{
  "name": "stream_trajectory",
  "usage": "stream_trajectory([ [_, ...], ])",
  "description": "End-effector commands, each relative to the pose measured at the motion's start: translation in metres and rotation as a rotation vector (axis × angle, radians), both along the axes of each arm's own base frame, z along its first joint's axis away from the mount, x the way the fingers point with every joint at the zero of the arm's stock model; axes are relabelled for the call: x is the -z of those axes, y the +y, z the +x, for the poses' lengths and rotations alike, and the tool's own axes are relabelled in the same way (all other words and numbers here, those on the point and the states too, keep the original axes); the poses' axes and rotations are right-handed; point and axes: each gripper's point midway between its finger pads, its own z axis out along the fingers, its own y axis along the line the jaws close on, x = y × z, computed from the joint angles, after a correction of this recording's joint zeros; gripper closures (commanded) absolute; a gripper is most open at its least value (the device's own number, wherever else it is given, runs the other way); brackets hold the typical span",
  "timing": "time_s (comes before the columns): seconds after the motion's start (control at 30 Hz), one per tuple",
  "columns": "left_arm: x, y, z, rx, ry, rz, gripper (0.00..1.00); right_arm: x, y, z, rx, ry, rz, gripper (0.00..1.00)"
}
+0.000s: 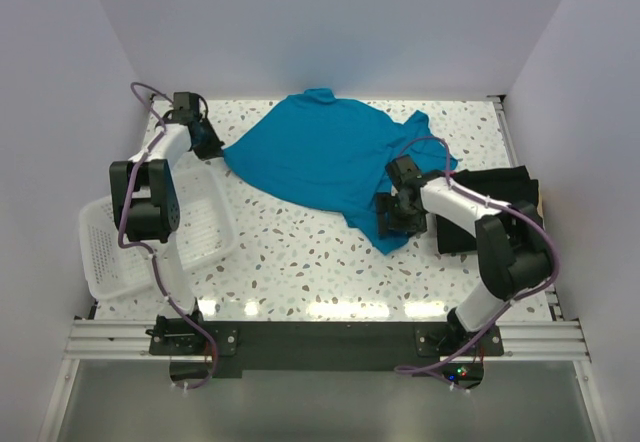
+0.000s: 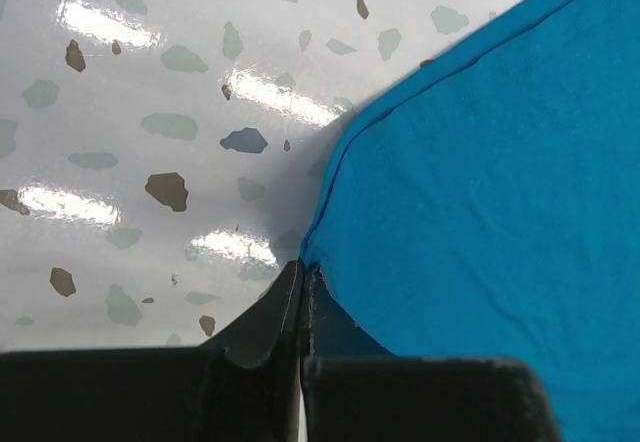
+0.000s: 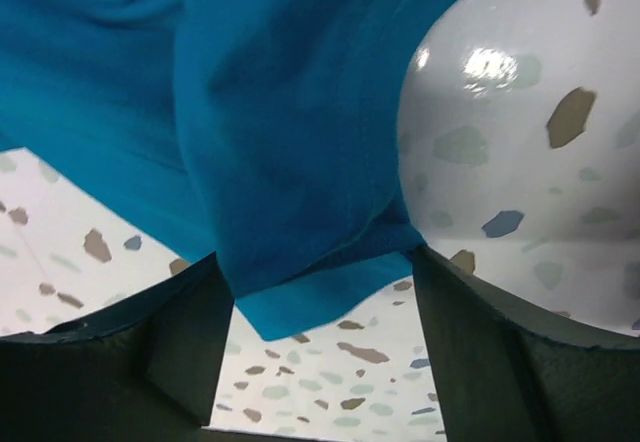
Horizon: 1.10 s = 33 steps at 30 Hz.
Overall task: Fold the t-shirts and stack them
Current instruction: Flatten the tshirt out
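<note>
The teal-blue t-shirt (image 1: 330,157) lies spread and rumpled across the middle of the speckled table. My left gripper (image 1: 207,142) is at its left corner; in the left wrist view the fingertips (image 2: 302,267) are pressed together right at the corner of the shirt (image 2: 480,192), pinching its edge. My right gripper (image 1: 392,214) stands at the shirt's near right corner, jaws wide apart, with a fold of the cloth (image 3: 290,162) lying between the fingers (image 3: 190,332). The black t-shirt (image 1: 495,194) lies at the right, partly under my right arm.
A white mesh basket (image 1: 110,262) sits at the left near edge, beside my left arm. White walls close in the table at the back and both sides. A black rail runs along the near edge.
</note>
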Motion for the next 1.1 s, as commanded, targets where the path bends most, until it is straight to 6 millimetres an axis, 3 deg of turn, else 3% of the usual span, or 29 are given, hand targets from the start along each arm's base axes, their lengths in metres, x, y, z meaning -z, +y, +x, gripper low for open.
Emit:
stream_trajectory([
  [0.0,-0.011,-0.002,0.010,0.031,-0.048,0.005,1.00,-0.007,-0.008,0.034,0.010,-0.133,-0.075,0.26],
  [0.03,-0.011,-0.002,0.010,0.031,-0.048,0.002,1.00,-0.008,-0.006,0.038,0.001,-0.140,-0.073,0.28],
  [0.17,-0.015,-0.002,0.011,0.031,-0.060,0.006,1.00,-0.006,-0.005,0.046,-0.018,-0.134,-0.090,0.54],
  [0.23,-0.017,-0.002,0.010,0.031,-0.062,0.008,1.00,-0.012,-0.003,0.049,-0.028,-0.142,-0.083,0.81],
  [0.3,-0.021,0.000,0.010,0.026,-0.069,0.014,1.00,-0.020,-0.003,0.048,-0.031,-0.145,-0.078,0.95],
  [0.43,-0.033,-0.001,0.008,0.032,-0.086,0.012,1.00,-0.053,0.001,0.043,-0.059,-0.148,-0.049,0.97],
  [0.63,-0.063,0.004,-0.005,0.031,-0.100,0.049,1.00,-0.115,-0.001,0.006,-0.088,-0.113,0.014,0.96],
  [0.7,-0.075,0.008,-0.011,0.024,-0.106,0.070,1.00,-0.126,-0.002,-0.012,-0.100,-0.075,0.034,0.94],
  [0.83,-0.085,0.005,-0.025,0.039,-0.089,0.061,1.00,-0.138,0.006,-0.019,-0.152,-0.062,0.096,0.88],
  [0.93,-0.082,-0.001,-0.020,0.065,-0.081,0.038,1.00,-0.114,0.002,0.001,-0.137,-0.010,0.075,0.85],
  [0.97,-0.070,-0.003,-0.015,0.073,-0.058,0.024,1.00,-0.097,-0.010,0.023,-0.080,0.008,0.068,0.85],
  [1.0,-0.077,-0.004,-0.003,0.076,-0.083,0.016,1.00,-0.100,-0.016,0.045,-0.037,-0.027,0.080,0.83],
  [1.03,-0.068,-0.006,0.006,0.085,-0.081,0.001,1.00,-0.101,-0.037,0.069,0.047,-0.058,0.087,0.82],
  [1.07,-0.069,-0.012,0.015,0.102,-0.102,-0.028,1.00,-0.103,-0.045,0.093,0.086,-0.101,0.085,0.79],
])
